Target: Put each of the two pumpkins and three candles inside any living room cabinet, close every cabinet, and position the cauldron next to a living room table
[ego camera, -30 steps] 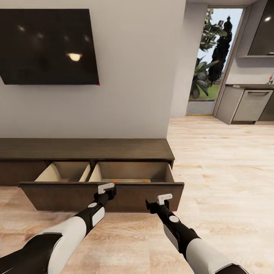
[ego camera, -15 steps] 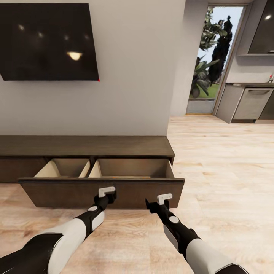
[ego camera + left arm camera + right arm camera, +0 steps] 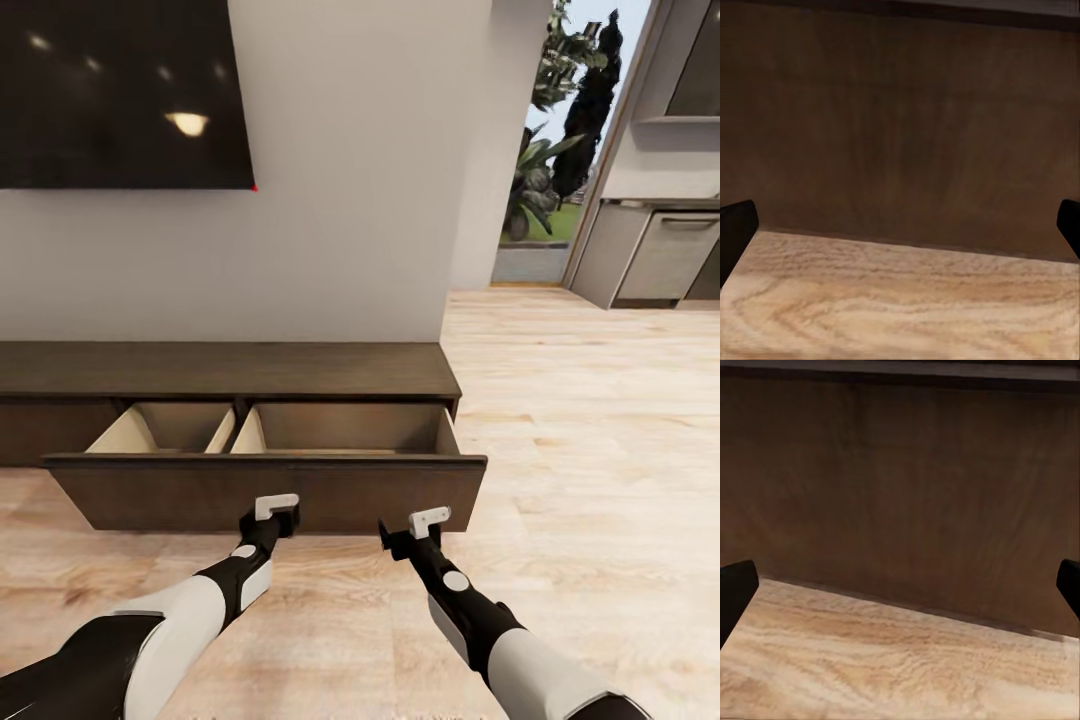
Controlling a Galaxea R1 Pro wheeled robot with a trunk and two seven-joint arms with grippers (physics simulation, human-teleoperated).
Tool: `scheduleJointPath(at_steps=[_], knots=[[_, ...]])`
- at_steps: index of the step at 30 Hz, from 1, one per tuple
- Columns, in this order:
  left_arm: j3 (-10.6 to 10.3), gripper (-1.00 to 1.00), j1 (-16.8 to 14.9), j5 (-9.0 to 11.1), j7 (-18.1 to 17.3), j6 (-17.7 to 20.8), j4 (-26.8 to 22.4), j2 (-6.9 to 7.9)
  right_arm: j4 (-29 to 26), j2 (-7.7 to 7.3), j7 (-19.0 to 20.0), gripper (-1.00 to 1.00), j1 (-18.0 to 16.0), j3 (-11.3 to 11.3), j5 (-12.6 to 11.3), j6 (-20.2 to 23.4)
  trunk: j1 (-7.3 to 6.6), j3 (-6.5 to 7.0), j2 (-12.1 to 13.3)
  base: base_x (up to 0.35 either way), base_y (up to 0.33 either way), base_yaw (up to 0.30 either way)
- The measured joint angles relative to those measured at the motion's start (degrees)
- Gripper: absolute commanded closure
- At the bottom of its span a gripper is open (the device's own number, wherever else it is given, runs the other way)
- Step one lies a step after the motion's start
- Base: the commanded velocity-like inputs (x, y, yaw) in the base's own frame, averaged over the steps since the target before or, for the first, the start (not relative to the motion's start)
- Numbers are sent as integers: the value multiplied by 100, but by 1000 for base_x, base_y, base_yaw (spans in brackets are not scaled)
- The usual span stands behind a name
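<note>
The cabinet (image 3: 230, 368) is a long low dark-brown unit against the wall. Its wide drawer (image 3: 200, 495) is pulled out, showing two pale beige compartments. From this angle no contents show inside them. My left gripper (image 3: 277, 507) hovers just in front of the drawer front, near its middle. My right gripper (image 3: 428, 520) is level with it, by the drawer's right end. In both wrist views the dark fingertips (image 3: 735, 229) (image 3: 735, 585) sit far apart with nothing between them, facing the brown drawer front (image 3: 900, 127) (image 3: 900, 487). The pumpkins, candles, cauldron and table are out of view.
A black TV (image 3: 115, 90) hangs on the wall above the cabinet. Pale wood floor (image 3: 580, 440) runs right toward a glass door (image 3: 560, 140) and grey kitchen units (image 3: 660, 255). There is open floor to the right of the drawer.
The whole picture shifted up, so the camera moved. The left gripper dropped from the drawer's top edge to lower on its front. The thin orange streaks seen inside the drawer no longer show.
</note>
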Motion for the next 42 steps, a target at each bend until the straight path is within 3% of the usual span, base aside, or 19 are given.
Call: scheduleJointPath(at_steps=[8, 28, 36, 42], knots=[[0, -100, 0, -1, 8, -38, 0, 17, 2, -2, -3, -100, 1, 115, -8, -60, 21, -177, -11, 0, 0, 0], [-6, -100, 0, 0, 3, -59, -8, 18, 3, -6, -45, -100, 1, 106, -18, -298, 72, -621, -38, 0, 0, 0], [-7, -100, 0, -6, 2, -272, -8, 18, 61, -5, -71, -100, 1, 57, -40, -379, 93, -798, -49, 0, 0, 0], [-3, -100, -1, -3, 2, -294, -8, 18, 71, -6, -79, -100, 0, 53, -43, -402, 92, -799, -49, 0, 0, 0]])
